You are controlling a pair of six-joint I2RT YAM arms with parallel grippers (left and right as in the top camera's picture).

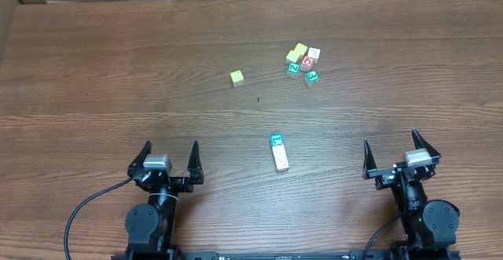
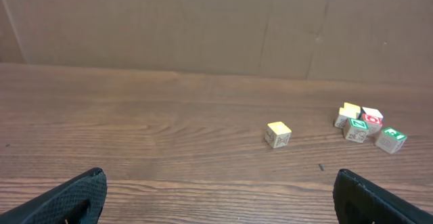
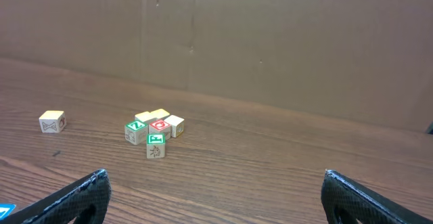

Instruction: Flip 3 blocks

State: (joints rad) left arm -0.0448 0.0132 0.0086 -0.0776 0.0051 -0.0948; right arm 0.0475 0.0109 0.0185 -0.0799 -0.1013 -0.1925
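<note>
Left gripper (image 1: 170,151) and right gripper (image 1: 391,146) are matte black, with pointed, grainy fingers (image 2: 74,197) and a grey block (image 1: 156,162) atop each; a black cable (image 1: 78,210) loops from the round base (image 1: 145,222).

Teal-faced block (image 1: 277,140) against cream block (image 1: 281,162); yellow block (image 1: 236,78) well apart.

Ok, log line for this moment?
left gripper open, empty | right gripper open, empty | yellow block, teal-faced block, cream block: untouched
</note>
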